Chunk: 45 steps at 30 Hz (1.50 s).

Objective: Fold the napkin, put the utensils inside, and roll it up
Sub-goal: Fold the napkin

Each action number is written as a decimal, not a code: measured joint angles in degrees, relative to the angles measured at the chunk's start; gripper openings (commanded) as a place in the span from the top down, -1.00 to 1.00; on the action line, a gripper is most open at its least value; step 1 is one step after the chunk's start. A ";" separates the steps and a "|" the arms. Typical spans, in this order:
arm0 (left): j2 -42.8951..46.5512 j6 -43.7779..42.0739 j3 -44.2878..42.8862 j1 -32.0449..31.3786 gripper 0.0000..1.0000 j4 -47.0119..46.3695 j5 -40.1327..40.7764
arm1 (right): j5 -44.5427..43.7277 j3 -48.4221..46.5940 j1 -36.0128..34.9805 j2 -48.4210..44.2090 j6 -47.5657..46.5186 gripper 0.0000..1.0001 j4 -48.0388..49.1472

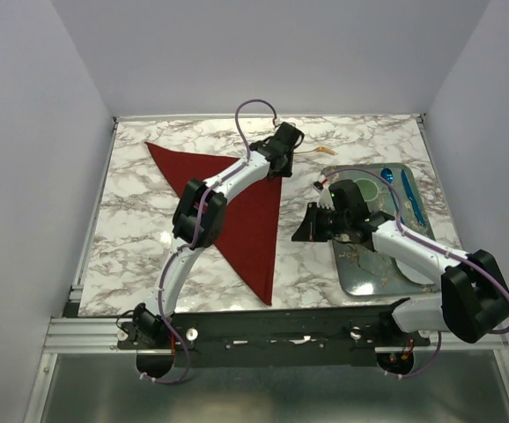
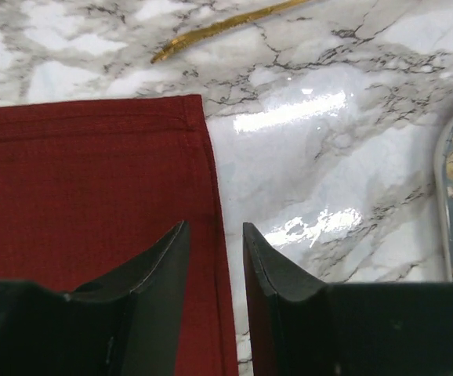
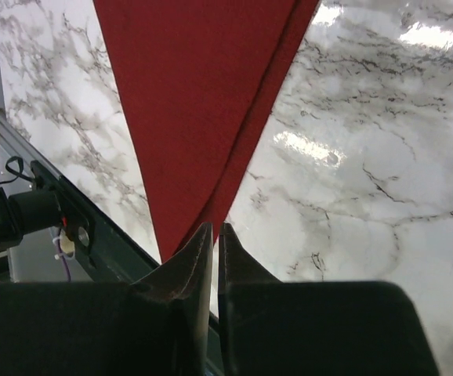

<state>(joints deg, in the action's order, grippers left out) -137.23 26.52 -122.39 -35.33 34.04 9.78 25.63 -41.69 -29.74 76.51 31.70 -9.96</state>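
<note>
- Dark red cloth, the napkin (image 1: 250, 231), lies flat on the marble table (image 1: 140, 229) folded into a triangle, one long point towards my bases.
- My left arm reaches forward across that cloth, elbow raised above its middle, wrist tipped down at its far right corner.
- My left gripper (image 2: 215, 231) is parted, with a clear gap between the two dark fingers and nothing in it.
- Below that gap runs the napkin's hemmed right edge: my left-hand finger (image 2: 164, 270) is over cloth, the other over bare marble.
- Just ahead of those fingertips the hem turns at the napkin's corner.
- Farther ahead, apart from the cloth, a gold utensil (image 2: 226, 25) lies slanted on the marble.
- My right arm is folded, elbow near the table's near right edge, forearm reaching left over a tray (image 1: 369, 264).
- My right gripper (image 3: 213, 231) is over bare marble between tray and napkin, its fingers drawn almost together with only a thin slit and nothing seen between them.
- Ahead of my right fingertips the napkin's near point narrows towards them.
- Behind my right wrist, a blue utensil (image 1: 411, 196) rests on the tray's far side.
</note>
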 measured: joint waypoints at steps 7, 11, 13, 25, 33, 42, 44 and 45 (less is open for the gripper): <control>-2.73 2.84 -2.34 -1.90 0.03 0.59 7.80 | -1.18 -0.55 0.00 -0.20 -0.79 0.70 -1.42; -2.75 4.02 -3.19 -1.64 0.06 0.39 9.99 | -1.36 -0.55 0.00 -0.22 -1.14 0.70 -2.12; -3.15 4.46 -3.80 -1.46 0.10 0.37 10.47 | -1.42 -0.55 0.00 -0.22 -1.22 0.70 -2.19; -6.25 5.27 -5.51 -1.53 0.12 -0.59 11.13 | -1.55 -0.46 0.00 -1.70 -1.31 0.70 -2.62; -8.31 5.90 -6.43 -1.53 0.14 -1.40 11.52 | -1.55 -0.39 0.00 -1.73 -1.31 0.70 -2.80; -8.74 6.10 -6.49 -1.55 0.36 -1.64 12.66 | -1.53 -0.33 0.00 -1.73 -1.31 0.71 -2.95; -8.74 6.10 -6.49 -1.55 0.44 -1.62 12.68 | -1.55 -0.31 0.00 -1.73 -1.31 0.71 -2.95; -8.74 6.08 -6.49 -1.55 0.46 -1.73 12.68 | -1.53 -0.31 0.00 -1.73 -1.31 0.71 -2.97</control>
<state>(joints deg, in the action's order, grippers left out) -145.97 32.60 -128.88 -36.88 32.32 22.46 24.10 -42.00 -29.74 74.78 30.39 -12.93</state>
